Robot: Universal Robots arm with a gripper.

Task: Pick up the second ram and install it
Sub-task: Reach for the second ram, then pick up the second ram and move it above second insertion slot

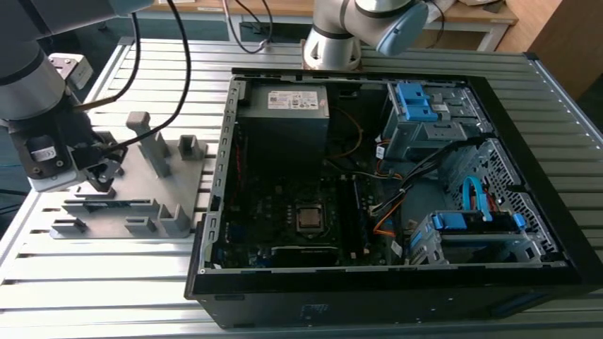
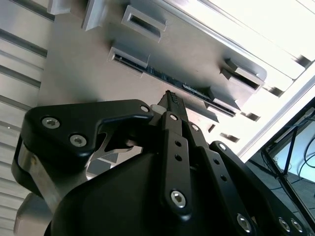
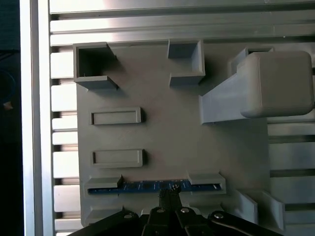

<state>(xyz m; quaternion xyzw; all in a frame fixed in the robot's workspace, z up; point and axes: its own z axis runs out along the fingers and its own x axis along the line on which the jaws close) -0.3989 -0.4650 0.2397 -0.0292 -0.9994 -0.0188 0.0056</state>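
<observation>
Hand right beside second ram in fixture.

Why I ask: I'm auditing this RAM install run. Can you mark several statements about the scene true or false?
1. The second ram sits in the grey fixture plate. True.
2. The computer case is open, its motherboard showing. True.
3. The gripper hangs over the computer case. False: it is at the second ram, above the fixture plate.
4. The fixture plate lies on the exterior view's right of the computer case. False: it lies on the left.
</observation>
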